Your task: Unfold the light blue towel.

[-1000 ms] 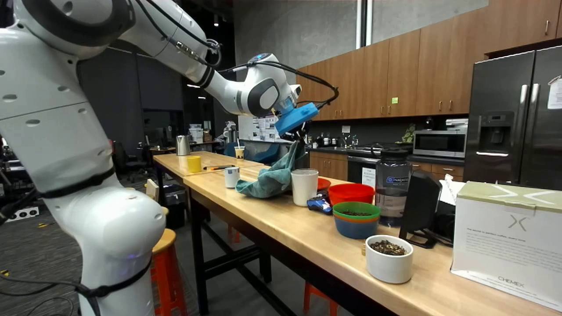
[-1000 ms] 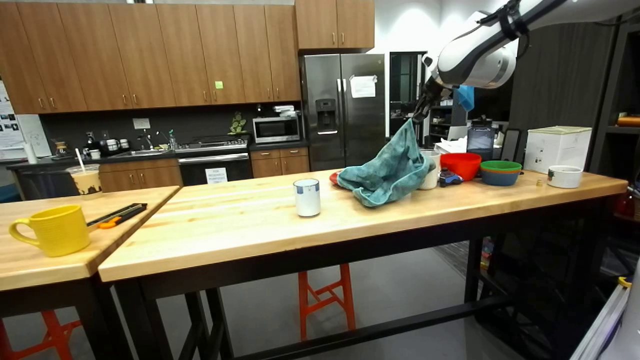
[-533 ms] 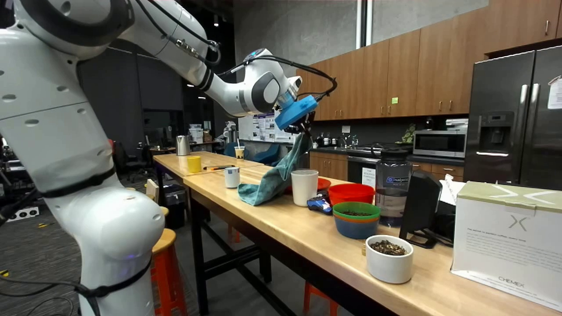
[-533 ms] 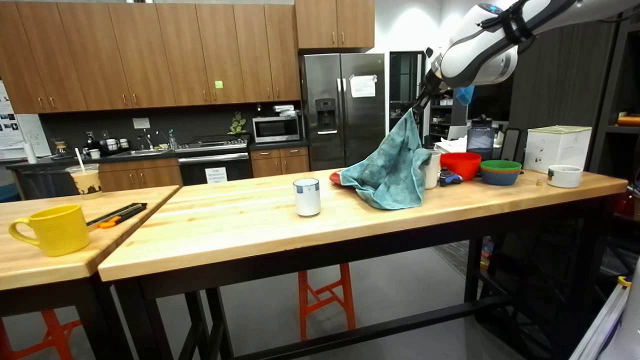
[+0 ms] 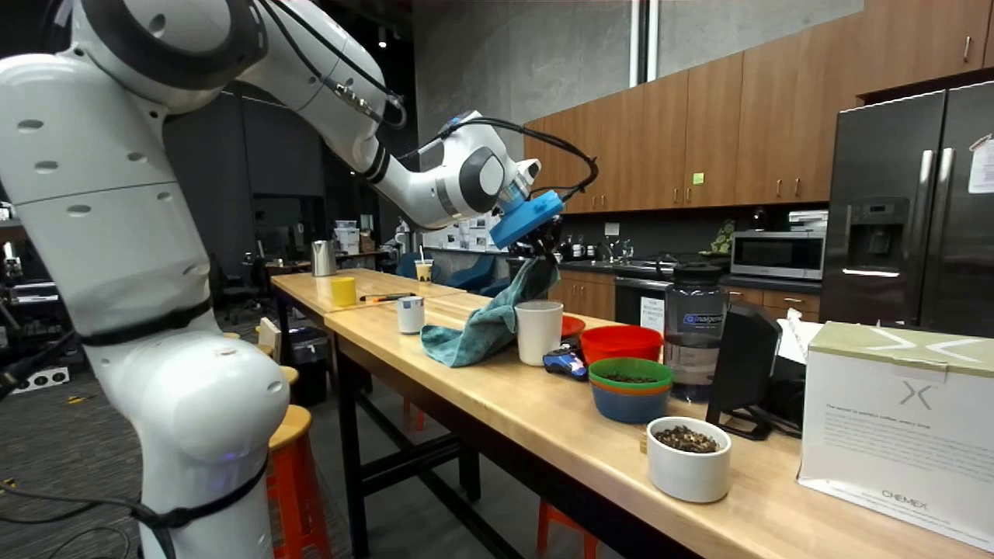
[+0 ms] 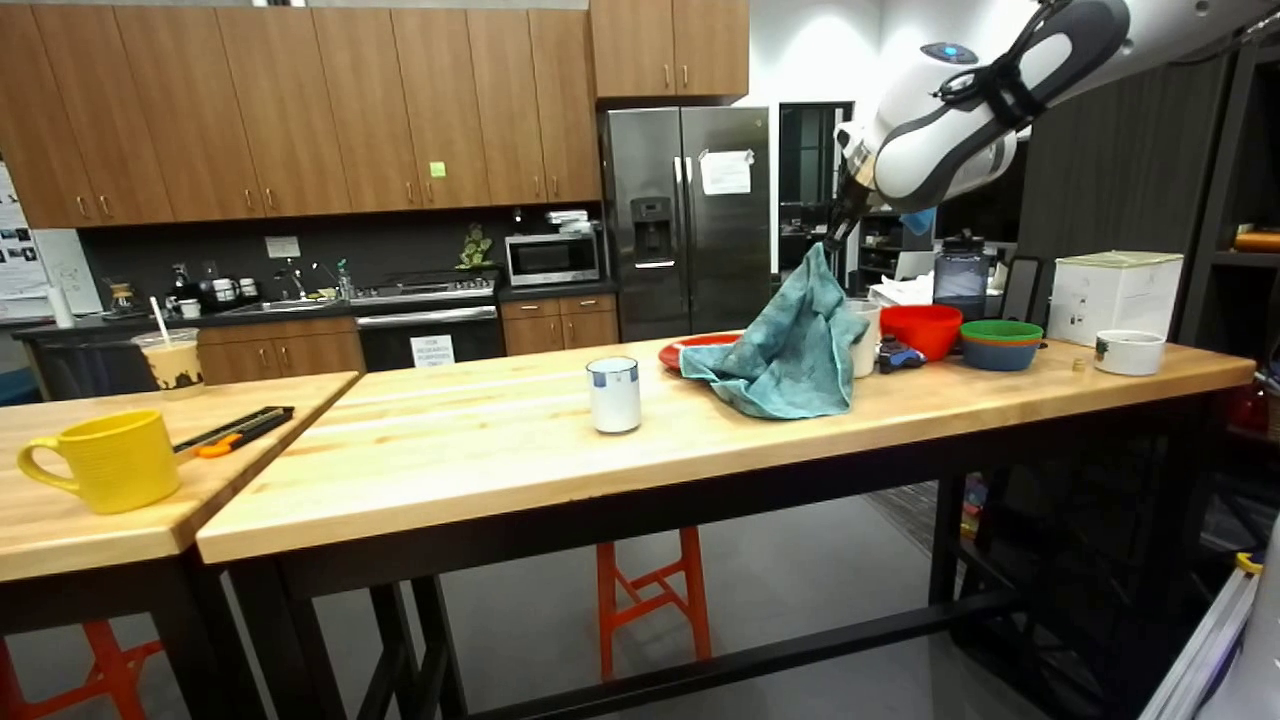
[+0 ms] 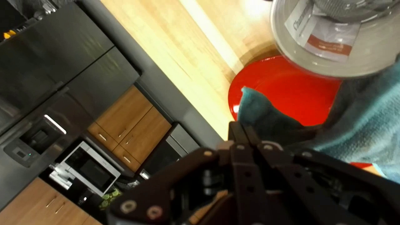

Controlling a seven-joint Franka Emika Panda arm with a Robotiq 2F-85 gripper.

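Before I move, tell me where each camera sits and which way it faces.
Wrist view: behind the hand, which shows bottom middle, looking down past it at plate and towel.
An exterior view: near the box, looking along the table toward the yellow mug; most of the arm shows.
An exterior view: off the table's long side, facing cabinets and fridge; arm and hand show top right.
Both exterior views share table, towel, arm and hand.

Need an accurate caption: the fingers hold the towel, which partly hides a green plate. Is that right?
Not quite: the plate is red, not green, as the wrist view shows. The rest stands: the fingers hold the towel, which partly hides the plate.
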